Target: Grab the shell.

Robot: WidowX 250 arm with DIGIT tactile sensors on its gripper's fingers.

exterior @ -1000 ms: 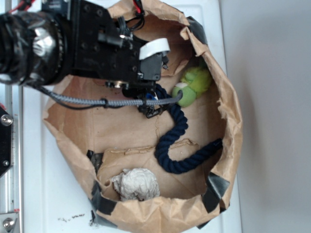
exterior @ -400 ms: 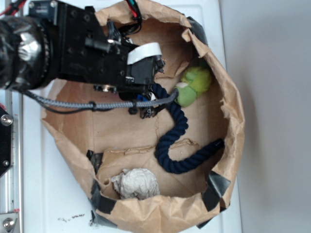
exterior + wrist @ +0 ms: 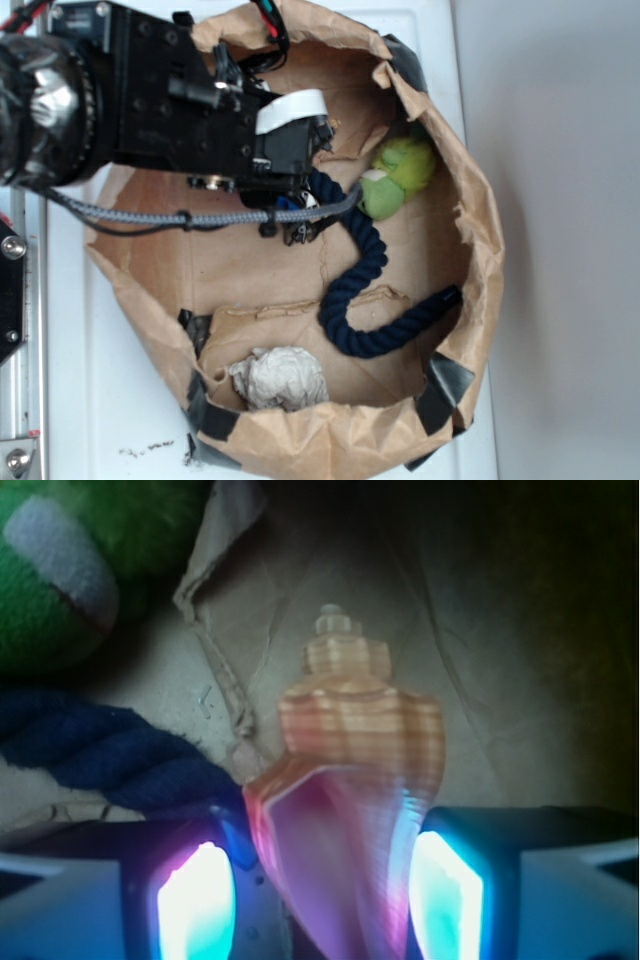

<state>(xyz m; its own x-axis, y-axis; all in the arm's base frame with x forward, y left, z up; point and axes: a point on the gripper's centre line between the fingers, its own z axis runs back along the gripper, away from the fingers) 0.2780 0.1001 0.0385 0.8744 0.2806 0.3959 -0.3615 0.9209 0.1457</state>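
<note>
The shell (image 3: 345, 770) lies on the brown paper floor of the bag (image 3: 470, 215), spire pointing toward twelve o'clock in the wrist view and its pink-lined mouth turned up toward the camera. Its lower body sits between the two glowing pads (image 3: 447, 898) of the gripper (image 3: 320, 895). The right pad looks to be touching the shell's flank at about four o'clock; the left pad at eight o'clock is just beside it, with a sliver of gap. So the jaws are spread around the shell, closing in but not clearly clamped. In the exterior view the shell is hidden under the black gripper body (image 3: 270, 150).

The risks, as I judge them, start with the shell's shape. It tapers and is glossy, so a squeeze on the sloping sides could squirt it forward toward twelve o'clock or roll it onto its side. Contact also looks lopsided, which would shove it leftward before the grip sets.

The blue rope (image 3: 110, 755) lies at nine o'clock, just beside the left pad; a strand could be caught in the pinch and spoil the hold. The green fuzzy ball (image 3: 75, 565) sits at ten o'clock, apart from the shell and no real threat. The crumpled paper ball (image 3: 280, 378) is well away, near the bag's front wall.
</note>
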